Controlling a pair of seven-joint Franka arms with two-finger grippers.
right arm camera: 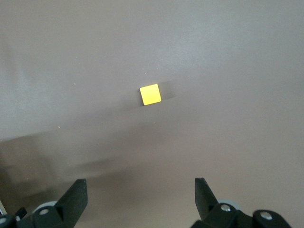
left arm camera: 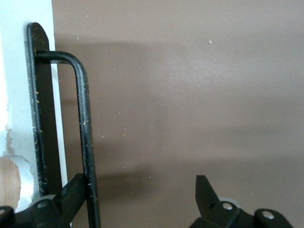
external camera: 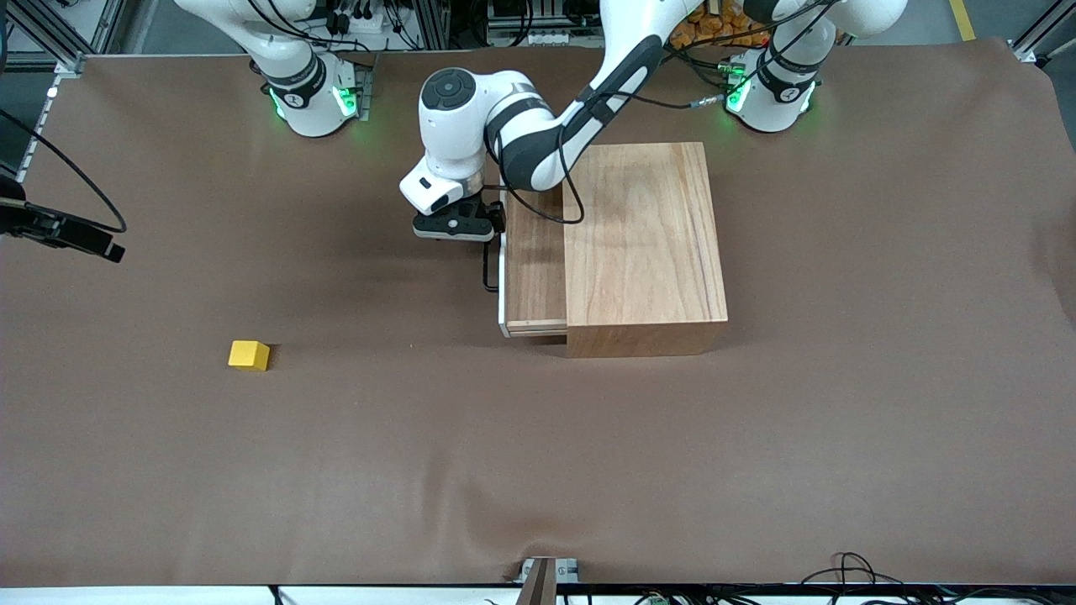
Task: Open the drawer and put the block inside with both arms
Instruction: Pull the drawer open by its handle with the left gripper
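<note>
While partly open, the drawer [external camera: 533, 269] shows a light wooden tray.

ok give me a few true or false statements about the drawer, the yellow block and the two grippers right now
1. The drawer is pulled partly out of the wooden box. True.
2. The block is inside the drawer. False: it lies on the table, toward the right arm's end.
3. The left gripper is open, with the drawer handle by one finger. True.
4. The right gripper is holding the block. False: it is open and hangs above the block, not touching it.
5. The block lies farther from the front camera than the wooden box. False: it lies nearer.
</note>
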